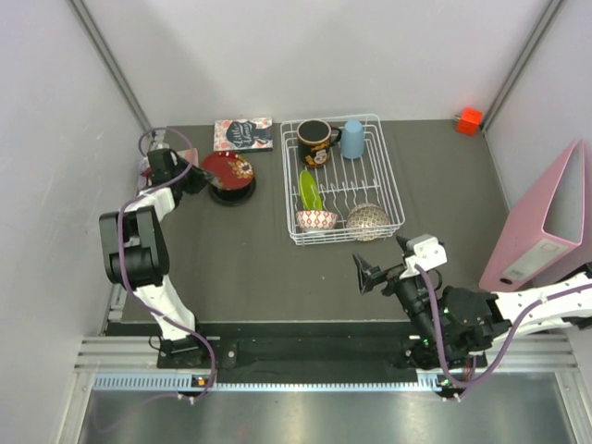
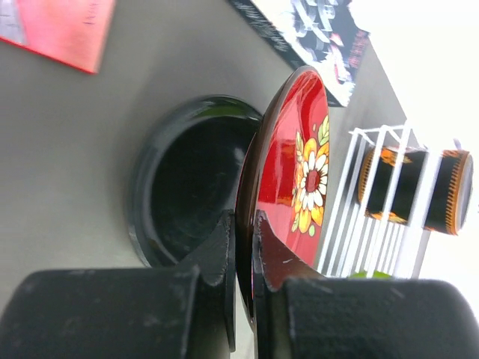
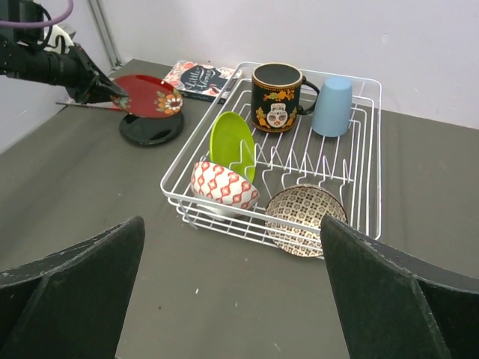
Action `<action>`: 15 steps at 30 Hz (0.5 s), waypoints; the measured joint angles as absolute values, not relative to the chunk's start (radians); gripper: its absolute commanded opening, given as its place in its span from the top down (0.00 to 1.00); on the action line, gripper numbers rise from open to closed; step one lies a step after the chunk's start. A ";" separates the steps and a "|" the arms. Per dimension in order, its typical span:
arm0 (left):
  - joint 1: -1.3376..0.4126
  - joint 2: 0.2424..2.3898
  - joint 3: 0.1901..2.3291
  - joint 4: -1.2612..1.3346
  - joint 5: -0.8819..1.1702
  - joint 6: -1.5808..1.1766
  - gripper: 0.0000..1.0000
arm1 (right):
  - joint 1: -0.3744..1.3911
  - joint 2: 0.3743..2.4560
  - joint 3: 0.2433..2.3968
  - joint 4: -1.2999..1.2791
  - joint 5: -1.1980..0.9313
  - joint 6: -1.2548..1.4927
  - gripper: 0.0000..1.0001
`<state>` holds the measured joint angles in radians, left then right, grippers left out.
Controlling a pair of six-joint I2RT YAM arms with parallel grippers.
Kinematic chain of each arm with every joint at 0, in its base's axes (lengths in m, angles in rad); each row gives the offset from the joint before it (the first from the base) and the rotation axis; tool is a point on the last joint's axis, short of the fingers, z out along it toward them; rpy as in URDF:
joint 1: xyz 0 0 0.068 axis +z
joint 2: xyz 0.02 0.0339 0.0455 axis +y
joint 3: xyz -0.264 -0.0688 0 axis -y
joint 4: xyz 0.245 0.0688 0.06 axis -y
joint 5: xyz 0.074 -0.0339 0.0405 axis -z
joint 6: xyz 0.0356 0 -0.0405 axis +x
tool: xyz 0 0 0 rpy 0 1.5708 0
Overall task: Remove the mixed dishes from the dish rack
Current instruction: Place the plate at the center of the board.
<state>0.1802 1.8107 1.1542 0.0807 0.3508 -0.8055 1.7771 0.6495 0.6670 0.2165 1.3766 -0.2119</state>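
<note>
Left end effector point(image 2: 243, 224) clamps red floral plate point(image 2: 299, 164) edge-on; right end effector point(image 3: 232, 247) gapes wide.

Dark grey table point(image 1: 240, 268) — what rests on it

The white wire dish rack point(image 1: 390, 176) sits toward the far middle. Left of it, apart, lies a black round dish point(image 1: 233, 196), with a printed card point(image 1: 243, 133) behind it and a red card point(image 2: 60, 30) close by. An orange block point(image 1: 470, 120) sits in the far right corner — a pink binder point(image 1: 546, 222) stands at the right edge.
</note>
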 measured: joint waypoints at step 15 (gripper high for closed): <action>0.190 1.897 1.090 0.133 0.385 -0.821 1.00 | 1.777 0.690 0.666 0.208 1.379 -0.189 0.00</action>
